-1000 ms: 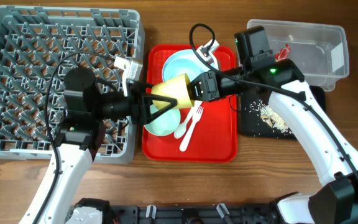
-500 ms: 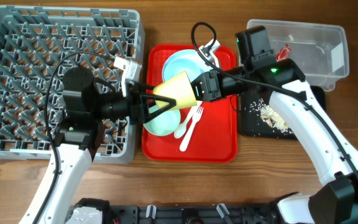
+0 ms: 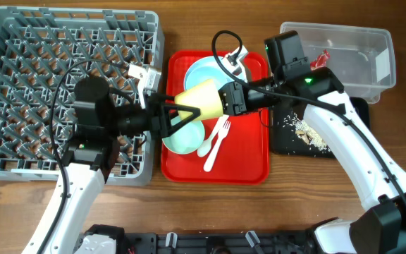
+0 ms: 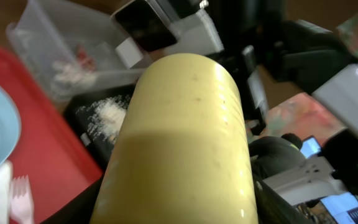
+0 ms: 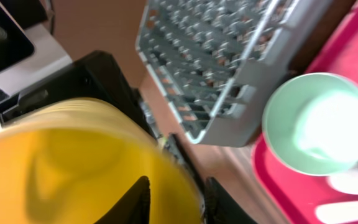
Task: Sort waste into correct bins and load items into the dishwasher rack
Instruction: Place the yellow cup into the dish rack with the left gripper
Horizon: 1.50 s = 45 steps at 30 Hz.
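The small yellow cup (image 3: 201,99) hangs on its side above the red tray, between my two arms. My right gripper (image 3: 221,100) is opening at its rim, one finger inside the cup (image 5: 61,168). My left gripper (image 3: 180,114) is closed on the cup, its fingers either side of the cup's base (image 4: 185,143). The light green bowl (image 3: 182,137) sits on the tray below, with the white fork (image 3: 219,140) and spoon (image 3: 206,147) beside it and the pale blue plate (image 3: 206,70) behind. The grey rack (image 3: 48,70) stands at the left.
The red tray (image 3: 245,162) lies mid-table. The clear tub (image 3: 351,49) at the far right holds the red wrapper (image 3: 321,58). The black tray (image 3: 309,137) under my right arm carries rice scraps. A black cable loops above the plate.
The cup has shifted slightly up and to the right with my right gripper. My left gripper's fingers have closed on the cup's base.
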Available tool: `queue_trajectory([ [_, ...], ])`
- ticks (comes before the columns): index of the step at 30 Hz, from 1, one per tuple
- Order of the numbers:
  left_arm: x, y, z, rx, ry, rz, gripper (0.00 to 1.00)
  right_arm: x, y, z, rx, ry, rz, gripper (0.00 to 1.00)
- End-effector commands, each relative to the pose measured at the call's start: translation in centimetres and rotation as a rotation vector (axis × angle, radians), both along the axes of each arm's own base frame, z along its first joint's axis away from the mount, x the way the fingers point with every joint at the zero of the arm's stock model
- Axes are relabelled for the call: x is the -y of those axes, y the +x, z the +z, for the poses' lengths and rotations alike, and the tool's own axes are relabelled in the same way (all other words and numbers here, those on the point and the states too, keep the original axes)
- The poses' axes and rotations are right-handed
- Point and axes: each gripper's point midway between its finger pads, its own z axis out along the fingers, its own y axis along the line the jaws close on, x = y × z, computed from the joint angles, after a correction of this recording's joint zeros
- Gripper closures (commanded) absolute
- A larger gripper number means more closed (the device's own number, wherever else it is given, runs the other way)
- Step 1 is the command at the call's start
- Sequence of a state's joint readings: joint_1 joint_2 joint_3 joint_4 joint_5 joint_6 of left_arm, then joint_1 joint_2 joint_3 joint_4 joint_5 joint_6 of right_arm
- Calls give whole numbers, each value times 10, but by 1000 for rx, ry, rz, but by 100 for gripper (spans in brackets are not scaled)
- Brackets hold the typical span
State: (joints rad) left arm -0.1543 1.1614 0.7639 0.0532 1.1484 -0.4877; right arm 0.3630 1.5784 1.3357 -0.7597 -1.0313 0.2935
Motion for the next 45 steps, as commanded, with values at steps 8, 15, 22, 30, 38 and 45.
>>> queue_trajectory([
  [8,-44,40,-24,35,144,260,95,35,31,-16,16,-105,-146,61],
  [15,-107,58,-52,-107,246,528,96,88,41,-52,44,-408,-289,60],
  [22,-180,46,-77,-264,422,852,96,123,31,-42,124,-583,-378,60],
  [30,-256,3,-67,-471,713,1170,96,137,17,-37,120,-642,-403,60],
  [38,-294,-24,-85,-616,942,1283,96,142,13,-41,80,-674,-427,60],
  [45,-291,-20,-125,-775,1000,1180,96,142,13,-41,80,-674,-426,60],
])
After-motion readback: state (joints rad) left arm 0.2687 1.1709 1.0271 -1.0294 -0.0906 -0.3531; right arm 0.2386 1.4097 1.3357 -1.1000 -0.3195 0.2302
